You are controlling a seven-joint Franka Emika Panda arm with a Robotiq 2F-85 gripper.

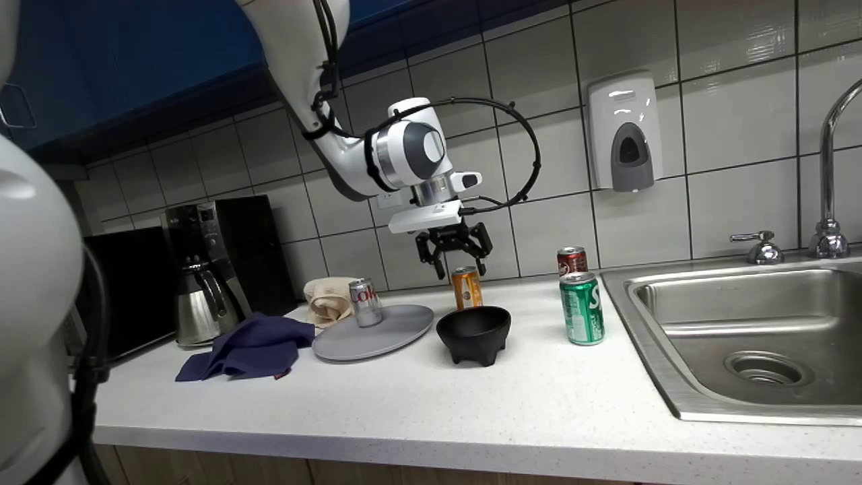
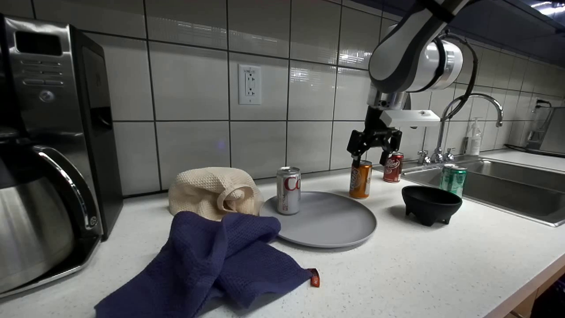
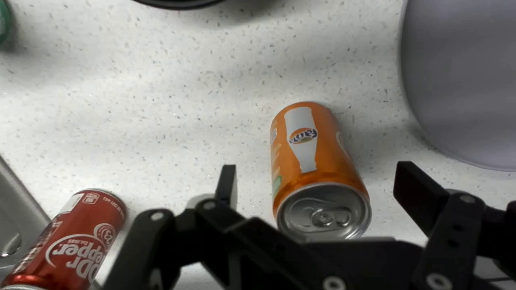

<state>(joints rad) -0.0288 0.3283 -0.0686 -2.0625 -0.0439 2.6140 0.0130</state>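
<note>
- Hanging low above the counter (image 1: 404, 404), gripper (image 1: 462, 269) has its two fingers spread well apart.
- Nearest thing: orange Fanta can (image 3: 320, 171), upright on the counter near the tiled wall (image 2: 190, 84). Wrist view shows it between the fingers, gap on each side. Can't tell if the tips reach below its rim.
- Gray plate (image 2: 331, 225) flat on the counter, beside the Fanta can. Silver Coke can (image 2: 289, 192) upright on it, toward the beige cloth.
- Black bowl (image 1: 473, 333) on stubby legs, near the Fanta can, farther out from the wall.
- Red Dr Pepper can (image 3: 76, 241) upright by the sink (image 1: 648, 337) corner, wall side. Green can (image 1: 583, 313) also upright near the sink, farther from the wall.
- Blue cloth (image 2: 212, 265) crumpled near the plate; beige cloth (image 2: 207, 190) bunched behind it.
- Coffee maker (image 2: 95, 145) past the cloths, steel carafe (image 2: 31, 229) in it.
- On the wall: soap dispenser (image 1: 625, 128), outlet (image 2: 250, 84).
</note>
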